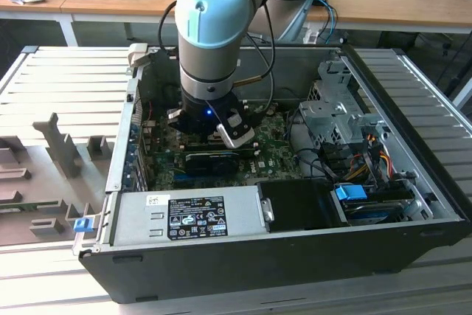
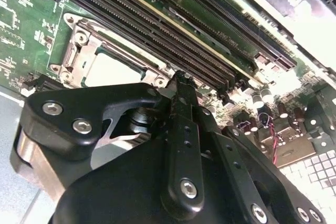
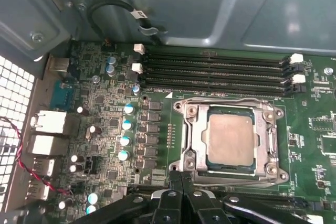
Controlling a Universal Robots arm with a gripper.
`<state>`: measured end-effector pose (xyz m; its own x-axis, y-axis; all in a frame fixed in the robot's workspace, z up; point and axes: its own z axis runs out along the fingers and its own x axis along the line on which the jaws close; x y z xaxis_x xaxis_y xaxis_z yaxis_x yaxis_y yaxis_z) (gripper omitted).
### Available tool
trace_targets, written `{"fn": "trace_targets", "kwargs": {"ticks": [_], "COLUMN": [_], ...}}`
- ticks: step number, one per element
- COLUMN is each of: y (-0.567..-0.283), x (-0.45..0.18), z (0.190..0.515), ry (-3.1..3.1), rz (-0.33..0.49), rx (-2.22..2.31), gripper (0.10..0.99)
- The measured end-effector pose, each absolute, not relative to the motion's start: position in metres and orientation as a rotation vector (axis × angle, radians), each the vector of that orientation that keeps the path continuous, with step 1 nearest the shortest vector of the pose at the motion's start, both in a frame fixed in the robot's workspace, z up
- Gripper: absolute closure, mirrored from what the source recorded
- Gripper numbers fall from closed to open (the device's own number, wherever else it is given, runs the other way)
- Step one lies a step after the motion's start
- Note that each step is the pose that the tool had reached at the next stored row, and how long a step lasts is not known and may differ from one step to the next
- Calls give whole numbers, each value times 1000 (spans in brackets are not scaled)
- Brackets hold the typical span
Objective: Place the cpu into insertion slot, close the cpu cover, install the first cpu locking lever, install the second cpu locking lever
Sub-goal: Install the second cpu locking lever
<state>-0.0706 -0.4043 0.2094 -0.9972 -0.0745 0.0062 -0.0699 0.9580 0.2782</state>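
Note:
The cpu (image 3: 230, 139), a pale square chip, lies flat in the insertion slot (image 3: 231, 110) on the green board. The cpu cover (image 3: 195, 129), a silvery metal frame, lies down around it with the chip showing through its square hole. In the second wrist view the cpu (image 2: 113, 69) and the cover (image 2: 79, 61) sit just beyond the black fingers. My gripper (image 3: 181, 176) is shut with nothing between its fingers, its tips (image 2: 180, 77) hovering close to the socket's edge. I cannot tell how the locking levers stand. In the exterior view the arm (image 1: 214, 42) reaches down into the open computer case.
Long black memory slots (image 3: 215, 66) run beside the socket. Upright capacitors (image 3: 127, 124) and rear ports (image 3: 50, 124) stand on the board's other side. The case wall (image 3: 210, 3) is close behind. A power supply (image 1: 184, 215), a drive cage (image 1: 332, 108) and cables (image 1: 361, 160) crowd the case.

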Motion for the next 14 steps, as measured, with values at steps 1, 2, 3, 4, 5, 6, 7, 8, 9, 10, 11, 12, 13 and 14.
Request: {"fn": "trace_targets", "kwargs": {"ticks": [1,2,3,4,5,6,7,8,9,10,11,12,13,14], "y": [-404,-404,-404,-405,-405,-405,-405,-405,-405,-405,-405,-405,-405,-404], "x": [-71,-71,-71,-71,-71,-71,-71,-71,-71,-71,-71,-71,-71,-71], "z": [208,207,204,202,201,201,200,198,198,197,197,196,196,195], "ry": [-3091,-3091,-3090,-3090,-3089,-3087,-3085,-3084,-3083,-3083,-3082,-3081,-3080,-3080], "rz": [-444,-447,-452,-457,-462,-473,-492,-501,-505,-508,-517,-525,-529,-530], "rx": [114,114,114,114,114,115,114,114,115,115,115,115,115,115], "gripper": [980,980,980,980,980,980,980,980,980,980,980,980,980,980]}}
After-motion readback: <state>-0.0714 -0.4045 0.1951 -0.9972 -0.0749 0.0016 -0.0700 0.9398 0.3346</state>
